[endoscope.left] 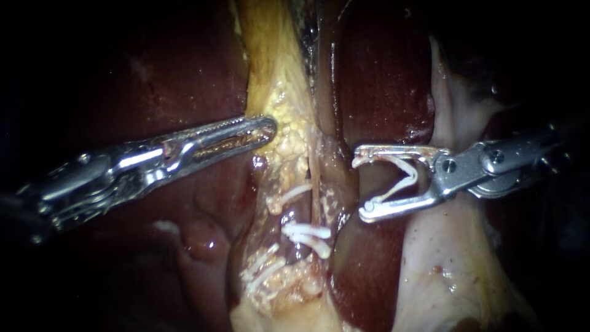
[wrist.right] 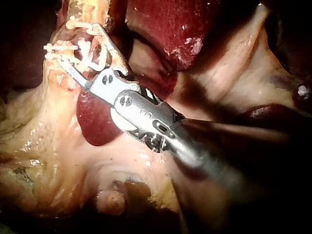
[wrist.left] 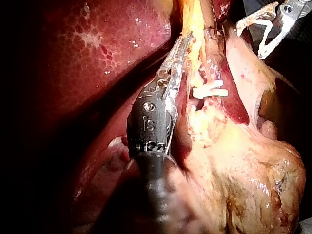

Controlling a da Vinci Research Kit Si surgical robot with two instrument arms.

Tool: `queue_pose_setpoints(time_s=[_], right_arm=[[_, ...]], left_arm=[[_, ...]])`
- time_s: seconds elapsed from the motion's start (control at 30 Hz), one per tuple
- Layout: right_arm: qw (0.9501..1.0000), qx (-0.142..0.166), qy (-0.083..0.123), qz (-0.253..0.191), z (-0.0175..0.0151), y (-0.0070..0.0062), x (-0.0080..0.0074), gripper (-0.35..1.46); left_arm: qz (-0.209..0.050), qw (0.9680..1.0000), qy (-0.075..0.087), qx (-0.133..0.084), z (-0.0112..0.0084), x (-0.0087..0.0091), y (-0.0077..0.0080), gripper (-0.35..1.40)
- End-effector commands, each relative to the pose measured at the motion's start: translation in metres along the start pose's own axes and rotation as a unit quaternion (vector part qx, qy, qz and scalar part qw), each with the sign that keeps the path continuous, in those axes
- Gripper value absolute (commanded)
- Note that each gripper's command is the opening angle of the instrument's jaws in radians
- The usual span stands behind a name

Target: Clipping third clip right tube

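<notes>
Dark red glossy liver (endoscope.left: 381, 80) flanks the slender tan right tube (endoscope.left: 337, 175); a lumpy yellow fat strip (endoscope.left: 279, 104) runs just left of it. Silver left instrument (endoscope.left: 267, 128) touches that fat, left of the tube; grip can't be told. Silver right instrument (endoscope.left: 362, 184) sits just right of the tube, jaws wide, holding an open white V-shaped clip (endoscope.left: 402, 178); tube not yet btwn them. White set clips (endoscope.left: 307, 233) lie just below. Risk: closing early misses the tube, or the clip crowds the set clips.

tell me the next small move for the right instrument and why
Probably ease the right instrument toward the tube until its loaded clip straddles it. In the endoscope view the clip hangs wide open beside the tube, not yet around it, and white clips already cross the tissue further down, so it likely goes above them.
</notes>
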Motion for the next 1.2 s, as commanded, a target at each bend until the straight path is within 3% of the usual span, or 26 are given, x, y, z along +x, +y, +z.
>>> queue_pose_setpoints(time_s=[0.03, 0.1, 0.2, 0.3, 0.43, 0.57, 0.67, 1.0, 1.07, 1.2], right_arm=[[1.0000, 0.000, -0.001, 0.000, 0.0001, 0.0000, -0.0002, 0.60], [1.0000, 0.001, 0.000, -0.001, 0.0007, -0.0001, -0.0007, 0.60], [0.9984, 0.007, 0.001, 0.057, 0.0019, -0.0004, -0.0020, 0.60], [0.9935, 0.010, 0.001, 0.113, 0.0032, -0.0006, -0.0038, 0.60], [0.9826, 0.012, 0.000, 0.185, 0.0049, -0.0004, -0.0063, 0.60], [0.9760, 0.007, -0.018, 0.217, 0.0063, 0.0003, -0.0087, 0.60], [0.9718, 0.004, -0.019, 0.235, 0.0072, 0.0009, -0.0098, 0.60], [0.9665, 0.007, -0.022, 0.256, 0.0109, 0.0023, -0.0114, 0.60], [0.9656, 0.016, -0.025, 0.258, 0.0116, 0.0022, -0.0114, 0.60], [0.9604, 0.049, -0.006, 0.274, 0.0122, 0.0016, -0.0108, 0.59]], left_arm=[[0.000, 1.0000, 0.000, 0.000, -0.0001, -0.0001, 0.0000, -0.35], [0.000, 1.0000, 0.001, 0.002, -0.0008, -0.0004, -0.0001, -0.35], [-0.003, 1.0000, 0.001, -0.001, -0.0025, -0.0014, -0.0001, -0.35], [-0.006, 1.0000, -0.003, -0.007, -0.0049, -0.0026, -0.0002, -0.35], [-0.014, 0.9998, -0.015, -0.007, -0.0078, -0.0040, -0.0007, -0.35], [-0.014, 0.9997, -0.022, -0.007, -0.0095, -0.0046, -0.0013, -0.35], [-0.015, 0.9996, -0.024, -0.006, -0.0101, -0.0049, -0.0019, -0.35], [-0.013, 0.9994, -0.032, -0.004, -0.0115, -0.0057, -0.0028, -0.35], [-0.013, 0.9994, -0.032, -0.005, -0.0118, -0.0058, -0.0027, -0.35], [-0.014, 0.9993, -0.033, -0.006, -0.0121, -0.0060, -0.0025, -0.35]])
